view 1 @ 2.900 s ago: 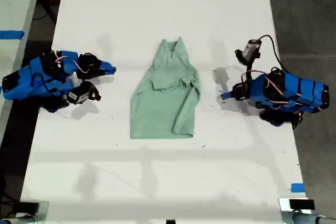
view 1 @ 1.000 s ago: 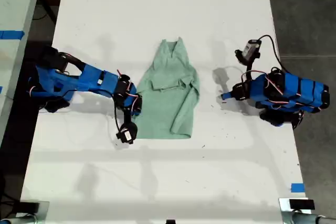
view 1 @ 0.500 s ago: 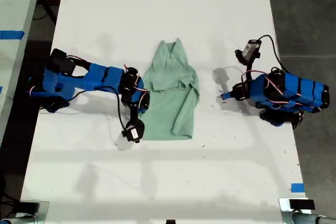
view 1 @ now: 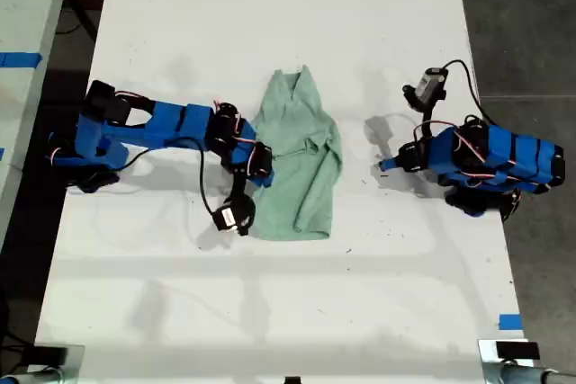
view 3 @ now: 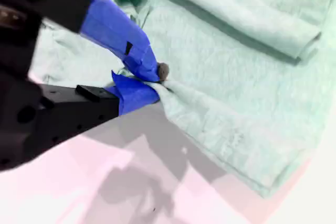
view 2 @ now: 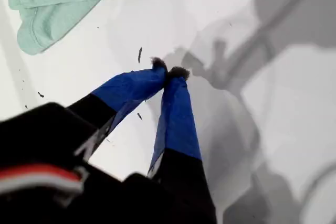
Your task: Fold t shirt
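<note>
The pale mint-green t shirt [view 1: 301,168] lies partly folded at the middle of the white table [view 1: 270,312]. The arm reaching in from the exterior view's left carries my second gripper [view 1: 261,165]. In the second wrist view that gripper [view 3: 152,80] is shut on the shirt's [view 3: 236,77] edge, and the pinched cloth is lifted over the rest of the shirt. My first gripper [view 1: 385,165] rests at the exterior view's right, apart from the shirt. Its blue fingertips are shut [view 2: 168,72] over bare table, and a bit of the shirt [view 2: 58,3] shows at the frame's edge.
Dark floor [view 1: 522,24] borders the table at the exterior view's right. Another pale surface with blue tape [view 1: 18,60] stands at that view's left. A blue tape mark [view 1: 509,321] sits near the table's lower right corner in the exterior view.
The second arm stretched from its rest at the exterior view's left to the shirt, took its near edge and drew it toward that view's right. The first arm stayed still.
</note>
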